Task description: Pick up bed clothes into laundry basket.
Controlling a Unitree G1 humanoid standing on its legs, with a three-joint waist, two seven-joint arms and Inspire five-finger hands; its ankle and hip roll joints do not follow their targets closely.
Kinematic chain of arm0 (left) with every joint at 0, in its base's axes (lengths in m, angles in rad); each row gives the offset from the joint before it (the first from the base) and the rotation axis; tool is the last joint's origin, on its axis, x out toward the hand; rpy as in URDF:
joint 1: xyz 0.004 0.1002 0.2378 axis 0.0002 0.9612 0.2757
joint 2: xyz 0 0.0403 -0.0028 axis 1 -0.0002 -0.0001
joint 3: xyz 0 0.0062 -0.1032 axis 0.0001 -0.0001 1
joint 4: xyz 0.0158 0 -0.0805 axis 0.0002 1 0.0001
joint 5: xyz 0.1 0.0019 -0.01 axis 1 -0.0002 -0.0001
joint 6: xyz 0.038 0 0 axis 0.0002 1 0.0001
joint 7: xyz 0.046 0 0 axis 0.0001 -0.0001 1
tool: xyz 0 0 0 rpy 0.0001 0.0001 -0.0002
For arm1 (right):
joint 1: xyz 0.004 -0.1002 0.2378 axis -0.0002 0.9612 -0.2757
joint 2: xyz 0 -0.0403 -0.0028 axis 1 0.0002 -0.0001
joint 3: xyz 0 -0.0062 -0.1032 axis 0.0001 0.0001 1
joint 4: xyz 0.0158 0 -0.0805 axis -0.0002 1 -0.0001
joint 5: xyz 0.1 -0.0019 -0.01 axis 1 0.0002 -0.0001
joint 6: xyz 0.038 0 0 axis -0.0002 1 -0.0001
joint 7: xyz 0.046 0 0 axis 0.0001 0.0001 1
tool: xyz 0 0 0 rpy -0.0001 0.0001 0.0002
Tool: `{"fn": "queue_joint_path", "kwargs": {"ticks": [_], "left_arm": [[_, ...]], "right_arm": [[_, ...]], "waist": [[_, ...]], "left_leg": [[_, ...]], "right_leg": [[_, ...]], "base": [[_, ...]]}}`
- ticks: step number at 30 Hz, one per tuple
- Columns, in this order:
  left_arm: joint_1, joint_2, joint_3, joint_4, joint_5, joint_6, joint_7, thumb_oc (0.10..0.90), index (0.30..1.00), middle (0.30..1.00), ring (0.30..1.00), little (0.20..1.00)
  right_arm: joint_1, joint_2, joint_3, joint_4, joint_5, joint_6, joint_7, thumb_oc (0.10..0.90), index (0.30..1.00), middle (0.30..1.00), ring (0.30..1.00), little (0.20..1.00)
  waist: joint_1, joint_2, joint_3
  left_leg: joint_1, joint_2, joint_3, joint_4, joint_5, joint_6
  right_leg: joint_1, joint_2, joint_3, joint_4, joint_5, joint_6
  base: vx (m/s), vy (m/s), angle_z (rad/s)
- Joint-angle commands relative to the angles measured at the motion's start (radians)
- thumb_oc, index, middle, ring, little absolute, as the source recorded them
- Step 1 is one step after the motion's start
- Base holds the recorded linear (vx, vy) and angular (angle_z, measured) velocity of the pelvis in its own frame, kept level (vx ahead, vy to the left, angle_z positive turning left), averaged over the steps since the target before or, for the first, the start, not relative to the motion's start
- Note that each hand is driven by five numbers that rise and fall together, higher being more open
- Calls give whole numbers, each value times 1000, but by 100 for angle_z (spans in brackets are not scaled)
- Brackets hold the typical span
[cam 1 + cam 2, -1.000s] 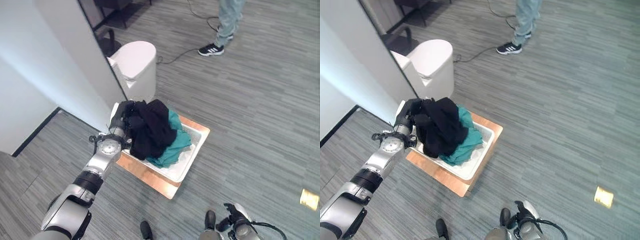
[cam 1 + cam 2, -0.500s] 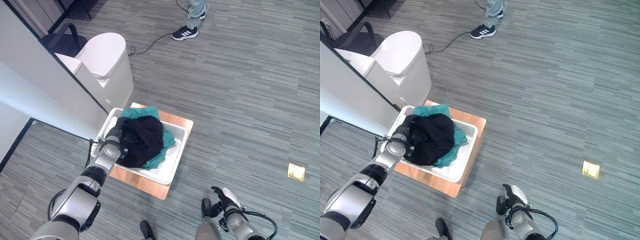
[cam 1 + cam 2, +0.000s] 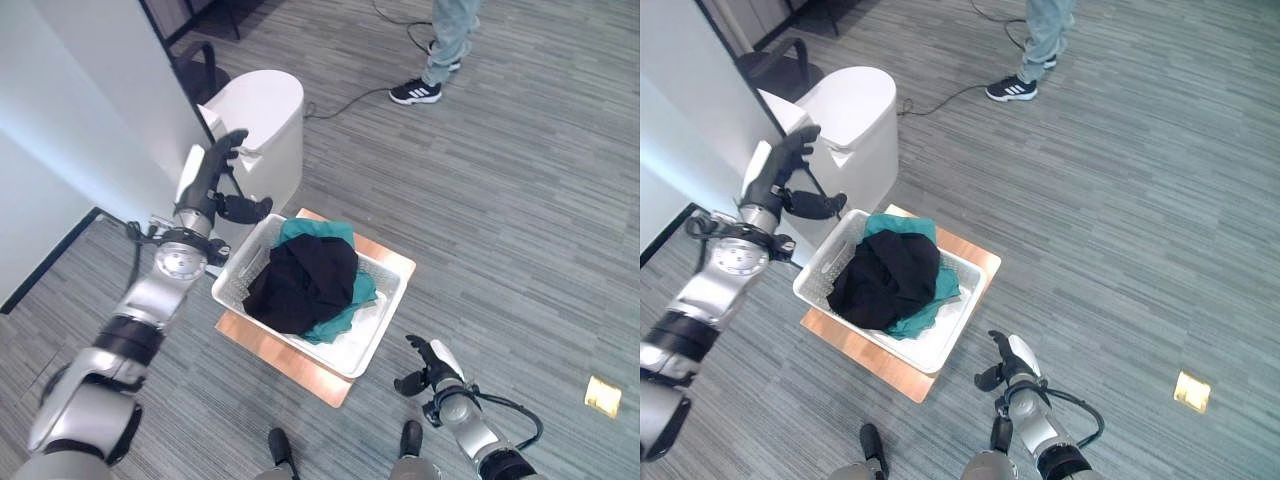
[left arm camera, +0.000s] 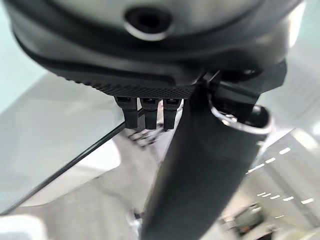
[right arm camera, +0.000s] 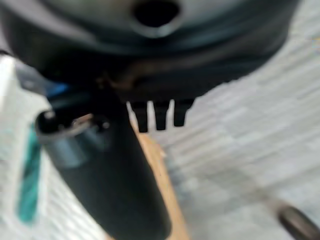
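The right hand (image 3: 428,366) hangs low with fingers relaxed, empty. Beyond it, black clothes (image 3: 305,280) over a teal garment (image 3: 352,297) lie in the white laundry basket (image 3: 372,340) on a wooden board (image 3: 290,357). The left hand (image 3: 212,182) is raised with fingers spread, empty.

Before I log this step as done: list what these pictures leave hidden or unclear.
1. Basket floor and anything under the clothes: covered by the black garment and teal cloth, both eye views.
2. Wooden board: mostly hidden beneath the basket.
3. Person: cut off by the top edge, legs and shoes alone visible.
4. Toilet: its far side is hidden behind the white wall.
5. Left hand is open and raised; right hand open, low.
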Motion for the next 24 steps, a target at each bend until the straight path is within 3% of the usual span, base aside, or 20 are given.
{"fn": "queue_joint_path", "kwargs": {"ticks": [1,2,5,9,11,14,15,17,20,23,24], "left_arm": [[96,143,246,-120,-185,-170,-38,800,900,900,900,900],[117,142,266,-131,-185,-166,-39,800,900,900,900,900],[308,-6,418,-303,-250,-206,-58,800,900,900,900,900],[454,-149,476,-370,-281,-218,-96,800,900,900,900,900],[574,-237,546,-366,-206,-222,-98,800,900,900,900,900],[704,-318,597,-318,-179,-218,-121,800,900,900,900,900],[735,-356,610,-277,-172,-206,-126,800,900,900,900,900],[762,-377,612,-248,-155,-190,-120,800,900,900,900,900],[771,-388,595,-207,-123,-171,-93,800,900,900,900,900],[765,-406,574,-204,-127,-175,-68,800,900,900,900,900],[764,-406,573,-204,-127,-175,-68,800,900,900,900,900]], "right_arm": [[7,6,-11,172,27,-11,-8,800,900,900,900,900],[4,5,-2,175,27,-13,-9,800,900,900,900,900],[-71,3,-32,271,50,-22,-24,800,900,900,900,900],[-259,-97,-109,293,127,-32,-52,800,900,900,900,900],[21,-138,-186,207,75,-109,-59,800,900,900,900,900],[126,-158,-327,-5,18,-117,-100,800,900,900,900,900],[155,-170,-388,-146,-23,-127,-128,800,900,900,900,900],[170,-162,-431,-249,-41,-127,-147,800,900,900,900,900],[161,-149,-451,-361,-57,-135,-177,800,900,900,900,900],[145,-122,-434,-493,-75,-166,-178,800,900,900,900,900],[145,-122,-436,-495,-75,-165,-177,800,900,900,900,900]], "waist": [[81,-55,-101],[73,-54,-104],[120,-82,-114],[184,-125,-125],[155,-130,-112],[155,-148,-109],[155,-165,-104],[155,-179,-88],[151,-183,-42],[147,-147,4],[148,-148,4]], "left_leg": [[38,37,-35,2,-162,-40],[32,34,-35,2,-156,-38],[40,29,-52,2,-163,-35],[54,19,-78,3,-179,-28],[60,5,-74,3,-179,-19],[62,-10,-83,4,-188,-8],[58,-17,-85,3,-190,-3],[55,-21,-89,3,-189,2],[51,-22,-98,2,-176,13],[30,-9,-98,6,-150,32],[27,-10,-98,3,-144,33]], "right_leg": [[-14,-24,-15,2,-28,61],[-19,-27,-15,2,-24,60],[2,-36,-29,2,-25,61],[30,-49,-48,2,-25,64],[32,-63,-49,2,-11,70],[38,-80,-62,2,2,77],[37,-89,-74,5,12,80],[31,-93,-81,16,20,79],[-10,-95,-69,99,22,78],[-27,-86,-3,294,-52,84],[-32,-89,-2,297,-50,83]], "base": [[-4,54,8],[-1,54,5],[2,40,18],[9,59,20],[-63,122,16],[-82,135,12],[-118,96,10],[-124,49,13],[-193,37,12],[-291,44,3],[-214,26,0]]}}
